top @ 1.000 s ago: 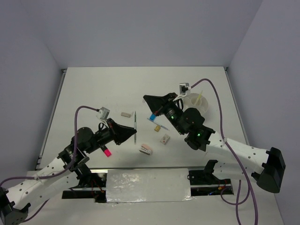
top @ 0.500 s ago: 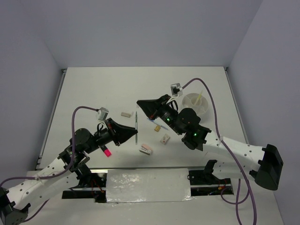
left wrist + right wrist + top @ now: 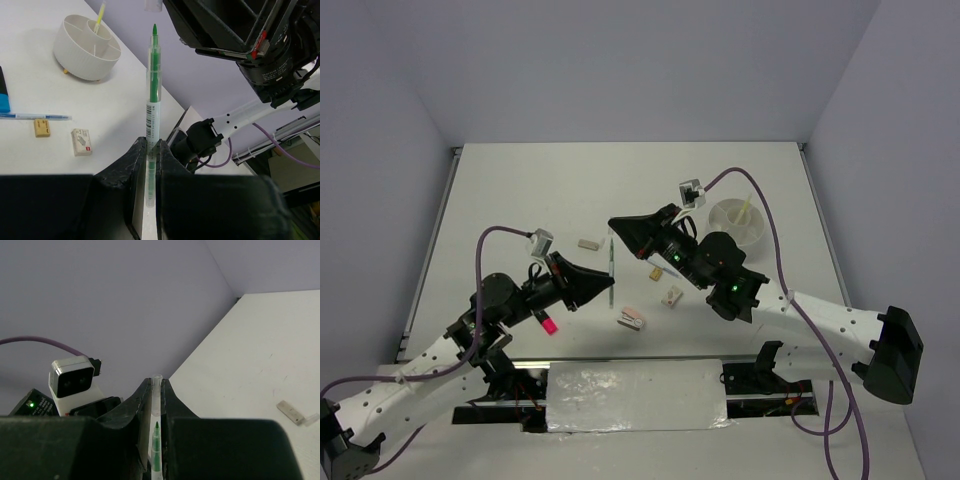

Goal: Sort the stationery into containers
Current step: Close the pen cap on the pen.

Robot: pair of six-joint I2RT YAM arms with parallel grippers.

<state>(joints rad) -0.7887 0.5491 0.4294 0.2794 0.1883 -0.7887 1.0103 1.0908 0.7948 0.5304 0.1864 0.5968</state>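
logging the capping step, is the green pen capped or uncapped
Uncapped. The green pen shows a bare tip; the clear cap in the right gripper sits just beyond it, not on.

Light: even and diffuse, falling from above and turning the table (image 3: 520, 190) bright white. Shadows: soft ones are lying toward its near edge. Glare: a crinkled sheet (image 3: 635, 395) is glinting there. Focus: the close fingers (image 3: 135, 410) are blurring dark in both wrist views.
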